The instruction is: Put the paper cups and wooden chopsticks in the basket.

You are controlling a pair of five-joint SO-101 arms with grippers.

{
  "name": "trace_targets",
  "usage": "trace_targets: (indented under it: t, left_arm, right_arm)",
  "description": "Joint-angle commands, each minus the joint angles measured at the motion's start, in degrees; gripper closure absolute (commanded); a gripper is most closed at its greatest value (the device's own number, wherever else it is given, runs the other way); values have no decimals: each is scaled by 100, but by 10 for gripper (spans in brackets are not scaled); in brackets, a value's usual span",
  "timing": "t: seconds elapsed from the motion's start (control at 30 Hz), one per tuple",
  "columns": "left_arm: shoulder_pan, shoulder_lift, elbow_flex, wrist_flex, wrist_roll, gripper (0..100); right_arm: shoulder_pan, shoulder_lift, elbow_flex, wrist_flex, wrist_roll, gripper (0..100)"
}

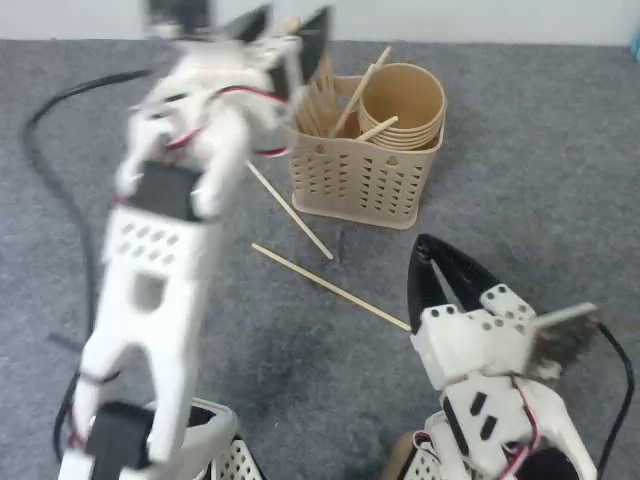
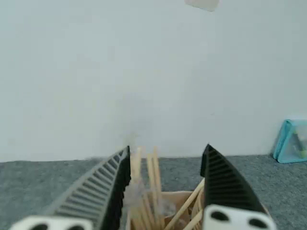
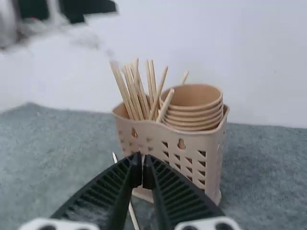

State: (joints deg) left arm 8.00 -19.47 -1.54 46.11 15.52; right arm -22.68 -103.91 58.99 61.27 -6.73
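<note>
From the high view, the basket (image 1: 365, 175) stands on the grey table (image 1: 560, 150) with the stacked cups (image 1: 402, 98) in its right half and a bundle of chopsticks (image 1: 318, 100) upright in its left half. Two loose chopsticks (image 1: 330, 287) lie on the table in front of it, one reaching to the basket's left corner and the other lying nearer the arms. The left gripper (image 1: 295, 20) hangs above the basket's left rear with its jaws spread wide and nothing between them. The right gripper (image 1: 425, 245) hangs raised in front of the basket, in this view just beside the nearer stick's end. In the left wrist view, the left gripper (image 2: 167, 148) gapes over the chopsticks (image 2: 154, 182) and grips none. In the right wrist view, the right gripper (image 3: 142, 159) has its tips pressed together, empty, pointing at the basket (image 3: 192, 153), which holds the cups (image 3: 194, 108) and chopsticks (image 3: 136, 88). One loose stick (image 3: 130, 213) lies under the jaws.
</note>
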Motion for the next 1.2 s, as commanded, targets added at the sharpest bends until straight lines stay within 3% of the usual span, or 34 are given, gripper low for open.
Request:
trace_targets:
  t: [0.0, 0.17, 0.3, 0.47, 0.67, 0.9, 1.17]
  left_arm:
    - [-914, -932, 22, 1178, 484, 776]
    - [-1934, -967, 611, 1776, 818, 776]
    - [-2251, -554, 1191, 1749, 1116, 776]
    - [-2119, 440, 1710, 967, 1609, 776]
    - [-1837, 2031, 1824, -299, 1952, 776]
    - [-1503, 3780, 673, -492, 1987, 776]
    - [-1363, 5723, -1771, 765, 1987, 798]
  right_arm:
    - [-374, 66, 176, 145, 448, 980]
    - [-593, 919, 334, 101, 440, 980]
    - [-620, 2334, 334, -92, 448, 980]
    - [-620, 3829, 352, -629, 457, 980]
    - [-620, 4418, 440, -910, 448, 980]
    - [-620, 4409, 448, -892, 457, 980]
    - [-629, 4409, 484, -875, 457, 980]
